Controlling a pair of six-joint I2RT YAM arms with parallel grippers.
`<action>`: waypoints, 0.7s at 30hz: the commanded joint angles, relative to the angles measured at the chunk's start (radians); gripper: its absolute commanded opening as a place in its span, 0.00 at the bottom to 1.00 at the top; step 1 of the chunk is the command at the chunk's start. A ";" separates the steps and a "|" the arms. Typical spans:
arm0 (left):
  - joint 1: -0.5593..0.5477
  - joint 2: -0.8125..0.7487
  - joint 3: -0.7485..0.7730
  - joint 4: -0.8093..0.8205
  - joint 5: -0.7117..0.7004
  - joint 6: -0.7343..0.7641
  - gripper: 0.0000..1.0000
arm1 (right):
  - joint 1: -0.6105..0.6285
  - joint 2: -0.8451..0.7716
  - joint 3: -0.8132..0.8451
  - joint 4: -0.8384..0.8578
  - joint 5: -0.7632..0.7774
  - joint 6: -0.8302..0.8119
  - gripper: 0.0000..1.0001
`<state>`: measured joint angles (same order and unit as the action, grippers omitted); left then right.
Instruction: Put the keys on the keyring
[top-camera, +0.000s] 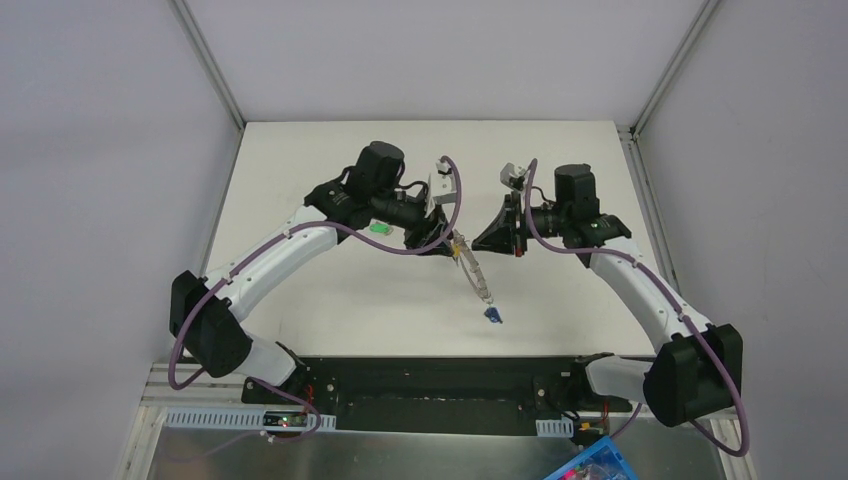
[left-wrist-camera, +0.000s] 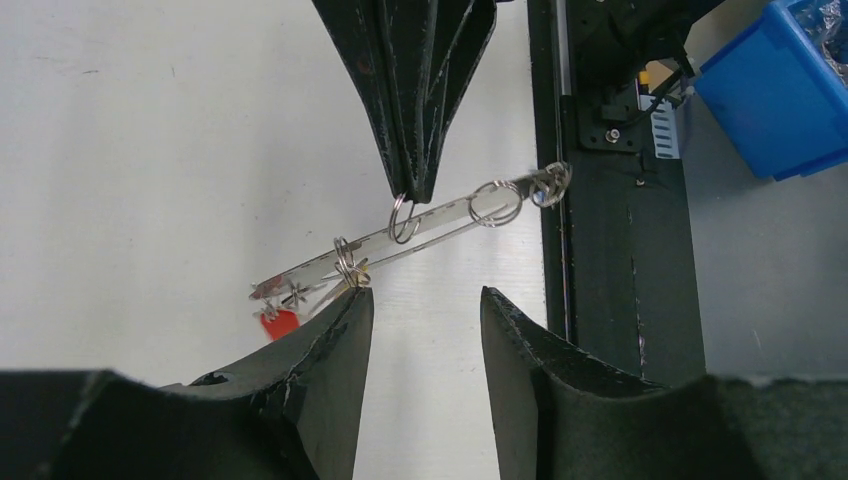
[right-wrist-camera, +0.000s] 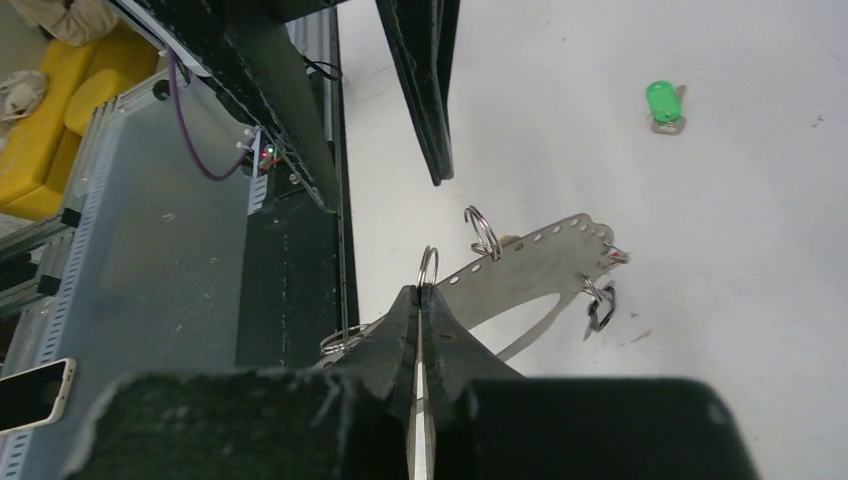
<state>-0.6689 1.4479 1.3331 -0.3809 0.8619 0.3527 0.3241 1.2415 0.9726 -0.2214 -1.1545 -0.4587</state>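
The keyring (left-wrist-camera: 440, 215) is a thin perforated metal strip carrying several split rings, held up over the white table. My right gripper (right-wrist-camera: 422, 292) is shut on one of its rings (right-wrist-camera: 427, 265). My left gripper (left-wrist-camera: 425, 295) stands open just below the strip, nothing between its fingers; its left fingertip (left-wrist-camera: 355, 300) touches a ring near the strip's end. A red key (left-wrist-camera: 280, 322) hangs at that end. A blue key (top-camera: 492, 316) dangles at the strip's lower end in the top view. A green key (right-wrist-camera: 662, 103) lies loose on the table, also visible behind the left arm (top-camera: 379, 228).
The black base rail (left-wrist-camera: 610, 250) runs along the table's near edge. A blue bin (left-wrist-camera: 775, 90) sits beyond it, off the table. A phone (right-wrist-camera: 30, 395) lies on the metal shelf below the rail.
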 joint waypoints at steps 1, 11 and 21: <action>-0.013 -0.006 0.024 0.007 0.041 0.031 0.44 | 0.020 -0.044 -0.016 0.131 -0.111 0.082 0.00; -0.027 0.017 0.015 0.029 0.059 0.019 0.44 | 0.028 -0.047 -0.046 0.217 -0.122 0.169 0.00; -0.029 0.050 0.014 0.080 0.091 -0.040 0.37 | 0.033 -0.048 -0.067 0.297 -0.122 0.230 0.00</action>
<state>-0.6884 1.4872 1.3331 -0.3519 0.9077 0.3328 0.3511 1.2331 0.9031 -0.0120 -1.2205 -0.2630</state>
